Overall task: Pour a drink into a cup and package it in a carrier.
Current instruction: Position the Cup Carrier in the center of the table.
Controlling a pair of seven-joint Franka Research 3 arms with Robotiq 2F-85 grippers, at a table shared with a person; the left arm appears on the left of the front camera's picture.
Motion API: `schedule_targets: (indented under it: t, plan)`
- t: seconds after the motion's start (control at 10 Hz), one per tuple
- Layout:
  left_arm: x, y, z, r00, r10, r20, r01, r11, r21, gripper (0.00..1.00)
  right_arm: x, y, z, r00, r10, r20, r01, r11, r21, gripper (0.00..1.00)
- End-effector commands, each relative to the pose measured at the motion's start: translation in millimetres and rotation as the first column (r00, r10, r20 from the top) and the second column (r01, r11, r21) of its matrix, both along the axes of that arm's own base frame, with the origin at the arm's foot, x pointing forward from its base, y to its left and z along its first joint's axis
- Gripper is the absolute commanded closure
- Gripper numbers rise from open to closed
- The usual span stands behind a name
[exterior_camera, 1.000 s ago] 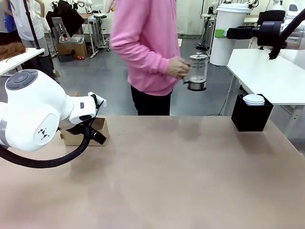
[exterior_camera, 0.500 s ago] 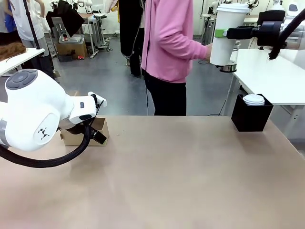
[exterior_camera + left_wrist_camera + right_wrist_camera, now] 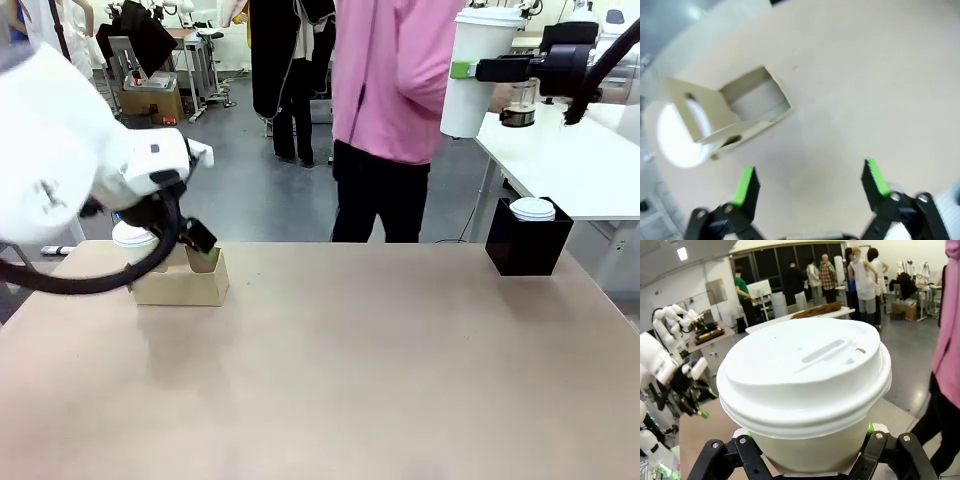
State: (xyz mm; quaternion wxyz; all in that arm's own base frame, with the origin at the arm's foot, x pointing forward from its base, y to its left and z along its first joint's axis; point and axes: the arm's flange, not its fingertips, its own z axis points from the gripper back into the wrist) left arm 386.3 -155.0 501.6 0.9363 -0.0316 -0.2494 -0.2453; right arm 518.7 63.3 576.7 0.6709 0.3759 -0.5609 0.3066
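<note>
My right gripper [image 3: 464, 70] is shut on the tall white cup [image 3: 480, 70], lidded and held high at the far right; its lid [image 3: 805, 370] looms above the right gripper [image 3: 809, 450]. The drink is hidden under that lid. A glass jug [image 3: 518, 104] is in a person's hand at the white table behind the cup. At the table's left stands the brown carrier [image 3: 182, 287] with a shorter white lidded cup [image 3: 131, 237] in its left slot. My left gripper [image 3: 201, 254] hangs open just above the carrier [image 3: 730, 112]; the left gripper [image 3: 810, 172] holds nothing, and one slot [image 3: 756, 97] is empty.
A black square box [image 3: 527, 245] with a white lidded cup [image 3: 532, 208] in it sits at the table's far right. A person in pink [image 3: 392, 90] stands beyond the far edge, reaching toward the white side table [image 3: 570, 160]. The brown tabletop [image 3: 380, 360] is bare in the middle.
My left arm has risen and swung up, uncovering the carrier and its small cup. The person has walked right with the jug to the white table. The right arm has not moved.
</note>
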Motion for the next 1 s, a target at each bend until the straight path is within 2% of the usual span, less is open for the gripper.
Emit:
schedule_targets:
  t: [0.0, 0.1, 0.3, 0.5, 0.6, 0.9]
  plan:
    - [11, -1, 40, 0.993, 0.111, -0.034, -0.111, 0.994, -0.001, 0.0, -1, -1, 3, 1.0, 0.014, 0.011, -0.014, 1.0, 0.006, 0.19]
    - [25, 2, 59, 0.984, 0.174, -0.045, -0.174, 0.985, -0.008, 0.0, -1, -1, 3, 1.0, 0.014, 0.011, -0.014, 1.0, 0.006, 0.19]
    - [57, 9, 73, 0.959, 0.278, -0.057, -0.279, 0.96, -0.011, 0.0, -1, -1, 3, 1.0, 0.014, 0.011, -0.014, 1.0, 0.006, 0.19]
    - [104, 28, 67, 0.92, 0.38, -0.096, -0.381, 0.924, -0.001, 0.0, -1, -1, 3, 1.0, 0.014, 0.011, -0.014, 1.0, 0.006, 0.19]
    - [120, 36, 61, 0.904, 0.419, -0.083, -0.419, 0.908, 0.023, 0.0, -1, -1, 3, 1.0, 0.014, 0.011, -0.014, 1.0, 0.006, 0.19]
    - [144, 53, 35, 0.892, 0.424, -0.156, -0.431, 0.903, -0.006, 0.0, -1, -1, 3, 1.0, 0.014, 0.011, -0.014, 1.0, 0.006, 0.19]
